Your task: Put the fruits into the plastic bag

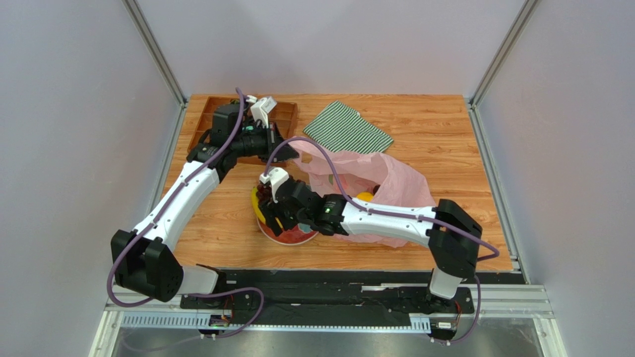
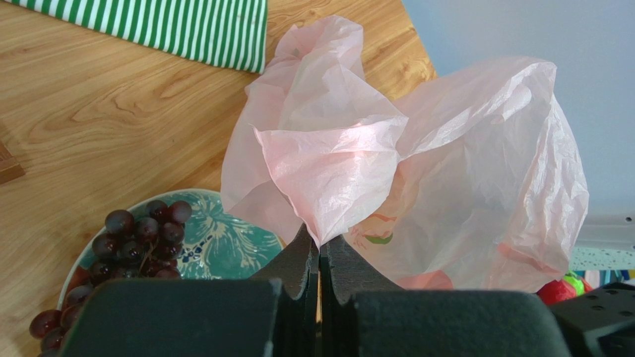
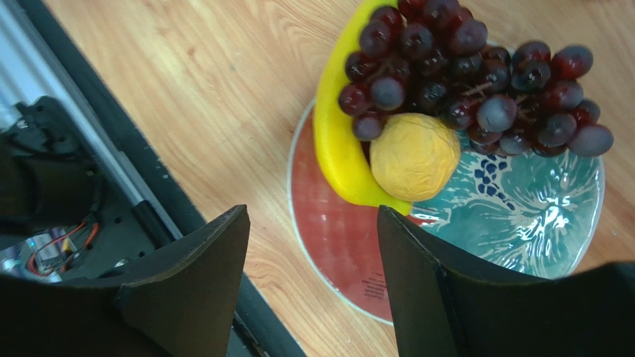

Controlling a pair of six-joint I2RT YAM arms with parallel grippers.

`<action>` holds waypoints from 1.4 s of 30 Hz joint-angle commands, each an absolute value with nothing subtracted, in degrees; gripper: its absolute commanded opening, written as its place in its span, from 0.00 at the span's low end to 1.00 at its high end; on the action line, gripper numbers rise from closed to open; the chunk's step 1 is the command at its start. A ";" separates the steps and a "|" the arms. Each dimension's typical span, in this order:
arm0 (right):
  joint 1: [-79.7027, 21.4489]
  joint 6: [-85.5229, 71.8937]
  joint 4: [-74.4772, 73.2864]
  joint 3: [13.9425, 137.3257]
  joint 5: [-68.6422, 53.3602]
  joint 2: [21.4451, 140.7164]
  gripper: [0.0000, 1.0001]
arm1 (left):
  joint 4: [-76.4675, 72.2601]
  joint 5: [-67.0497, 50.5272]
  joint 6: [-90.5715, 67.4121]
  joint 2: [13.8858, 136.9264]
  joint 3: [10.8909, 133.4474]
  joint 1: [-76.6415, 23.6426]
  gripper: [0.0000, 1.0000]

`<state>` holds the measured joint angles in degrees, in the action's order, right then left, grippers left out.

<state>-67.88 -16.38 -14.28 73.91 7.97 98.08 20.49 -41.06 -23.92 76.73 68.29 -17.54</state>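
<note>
Over the plate [image 3: 328,253], at its rim, right gripper [image 3: 309,223] hangs spread; banana [image 3: 335,141] just ahead on plate, length running away from it; left gripper [image 2: 320,256] pinches plastic bag [image 2: 477,171] beside plate

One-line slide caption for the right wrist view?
Right gripper, jaws apart, above a plate holding a banana, grapes and a round yellow fruit.

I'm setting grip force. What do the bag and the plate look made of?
The bag: thin pink plastic film, translucent and crinkled, with a soft sheen on its folds. The plate: hard and glossy, probably glazed ceramic or melamine; the bright glare spots on its teal floral print fit either one.
</note>
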 commanded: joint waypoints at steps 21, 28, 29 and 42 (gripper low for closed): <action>-61.88 -21.01 -8.53 73.39 14.33 108.81 0.65 | 19.42 -41.57 -23.20 74.09 68.64 -17.75 0.00; -61.79 -20.74 -6.68 73.48 13.53 110.65 0.64 | 19.42 -41.57 -23.20 74.18 68.64 -17.75 0.00; -61.79 -20.57 -6.85 73.91 13.54 111.00 0.63 | 19.42 -41.66 -23.20 74.18 68.64 -17.75 0.00; -61.70 -19.95 -8.09 73.57 14.77 111.36 0.36 | 19.16 -41.84 -23.12 74.09 68.55 -17.75 0.00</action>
<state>-62.76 -19.81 -6.98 73.25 13.43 110.08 20.29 -37.89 -22.94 76.62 68.25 -16.99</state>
